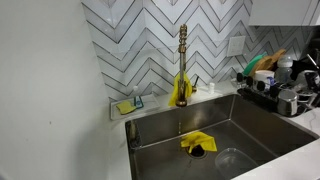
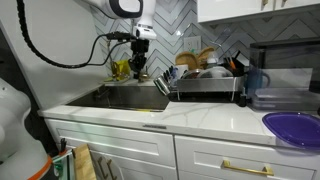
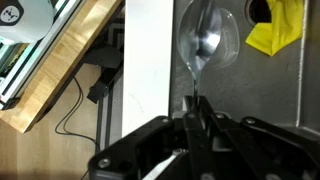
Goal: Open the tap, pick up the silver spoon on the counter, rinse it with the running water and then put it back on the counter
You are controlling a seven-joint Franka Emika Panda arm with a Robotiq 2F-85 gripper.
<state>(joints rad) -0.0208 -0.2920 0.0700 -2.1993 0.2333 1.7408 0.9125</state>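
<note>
My gripper is shut on the handle of the silver spoon. The spoon hangs bowl-down over the steel sink, close to its wall by the white counter. In an exterior view the gripper hangs above the sink. The gold tap stands upright behind the sink against the tiled wall. A faint thin line shows below it; I cannot tell whether it is running water. The gripper does not show in that view.
A yellow cloth lies on the sink floor by the drain and also shows in the wrist view. A dish rack full of dishes stands beside the sink. A purple lid sits on the counter. A soap tray stands by the wall.
</note>
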